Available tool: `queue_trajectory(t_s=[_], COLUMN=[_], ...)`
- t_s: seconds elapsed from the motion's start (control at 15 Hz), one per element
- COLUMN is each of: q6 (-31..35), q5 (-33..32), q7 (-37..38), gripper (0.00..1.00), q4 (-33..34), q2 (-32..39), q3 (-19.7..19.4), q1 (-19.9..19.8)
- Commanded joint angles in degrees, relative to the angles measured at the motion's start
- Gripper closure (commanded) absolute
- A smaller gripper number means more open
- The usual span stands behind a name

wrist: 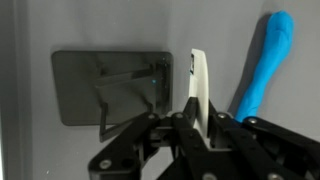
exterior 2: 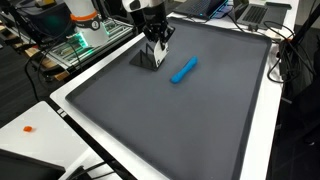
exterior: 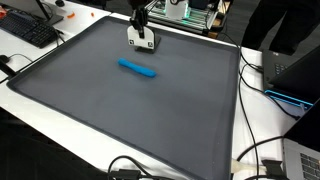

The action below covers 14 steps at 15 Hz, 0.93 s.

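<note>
My gripper (wrist: 197, 122) is shut on a thin white flat piece (wrist: 198, 85), seen edge-on between the fingers in the wrist view. In both exterior views the gripper (exterior: 142, 33) (exterior 2: 156, 48) holds the white piece (exterior: 143, 41) upright at or just above the grey mat (exterior: 120, 110) near its far edge; whether it touches the mat I cannot tell. A blue elongated object (exterior: 138, 68) (exterior 2: 183, 70) lies flat on the mat a short way from the gripper. In the wrist view it (wrist: 262, 65) lies to the right of the white piece, apart from it.
The piece is beside a dark rectangular stand (wrist: 110, 85) on the mat. A keyboard (exterior: 28, 28) lies beyond one mat edge, and a laptop (exterior: 298, 72) with cables (exterior: 262, 150) beyond another. A green-lit device (exterior 2: 85, 40) stands behind the arm. A small orange item (exterior 2: 28, 128) lies on the white table.
</note>
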Motion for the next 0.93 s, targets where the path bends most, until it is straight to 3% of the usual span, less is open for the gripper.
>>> queue_trajectory(t_s=[0.0, 0.47, 0.87], q6=[-6.2, -17.8, -23.2], q5=[-1.1, -4.9, -11.3], q7=[-2.0, -10.6, -21.7], gripper=[0.98, 0.98, 0.98], q4=[2.7, 16.1, 26.8], q2=[-2.6, 2.5, 10.3], q3=[0.1, 1.9, 2.4], q1=[0.7, 2.6, 4.6])
